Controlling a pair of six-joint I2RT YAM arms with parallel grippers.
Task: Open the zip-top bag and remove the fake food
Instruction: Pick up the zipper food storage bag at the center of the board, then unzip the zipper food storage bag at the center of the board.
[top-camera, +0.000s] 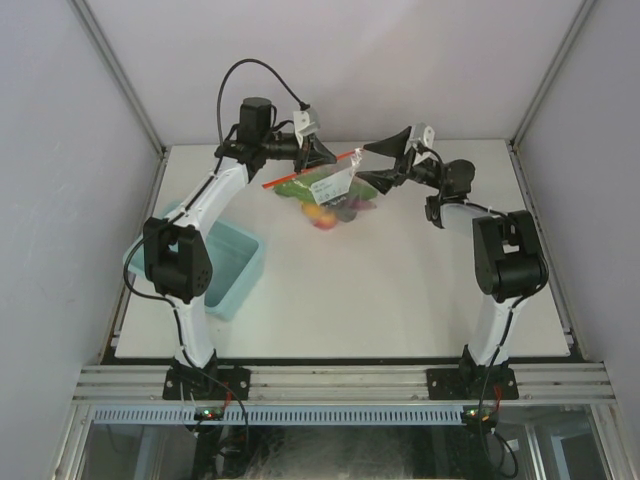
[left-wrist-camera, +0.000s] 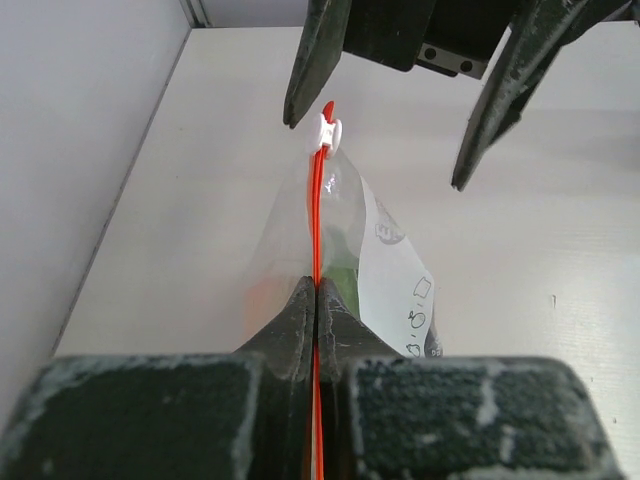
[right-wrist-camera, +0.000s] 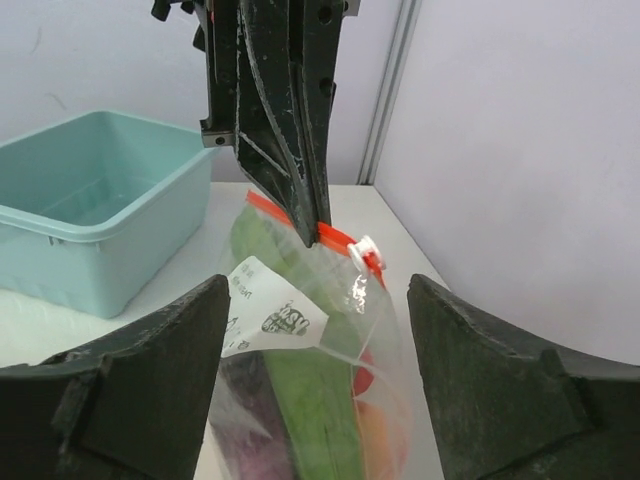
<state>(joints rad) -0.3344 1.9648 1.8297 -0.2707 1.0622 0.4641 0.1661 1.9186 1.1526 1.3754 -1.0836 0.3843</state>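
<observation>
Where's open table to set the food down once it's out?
Bare table runs wide between the blue bin and the right arm, nearer than the zip-top bag. Crowded at the far edge, where the left gripper and right gripper meet at the bag.

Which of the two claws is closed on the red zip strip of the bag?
The left claw: it pinches the zip strip. The right claw stands open by the white slider.
</observation>
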